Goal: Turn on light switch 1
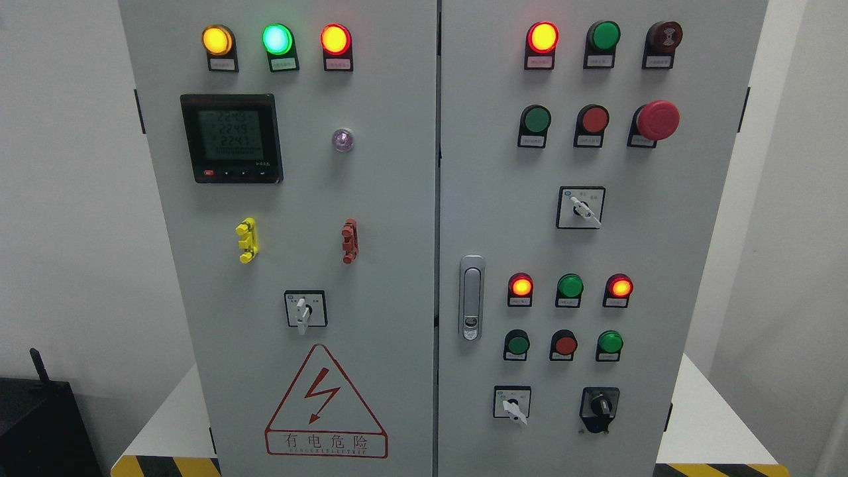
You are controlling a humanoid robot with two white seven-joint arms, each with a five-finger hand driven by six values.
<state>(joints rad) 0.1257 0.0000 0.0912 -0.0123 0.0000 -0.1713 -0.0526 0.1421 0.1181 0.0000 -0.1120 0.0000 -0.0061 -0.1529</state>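
Switches (305, 311) on grey cabinet (371, 218)

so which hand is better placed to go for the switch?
Cannot tell: neither hand is in the head view. Only the grey control cabinet and a black box beside it show, and no label on the cabinet is legible enough to locate switch 1.

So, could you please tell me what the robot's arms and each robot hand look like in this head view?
Neither arm nor any robot hand shows in this view, so their colours, shapes and cabling cannot be described. The frame holds the grey control cabinet with its lamps, buttons and rotary switches, on a white platform, and a black box beside it.
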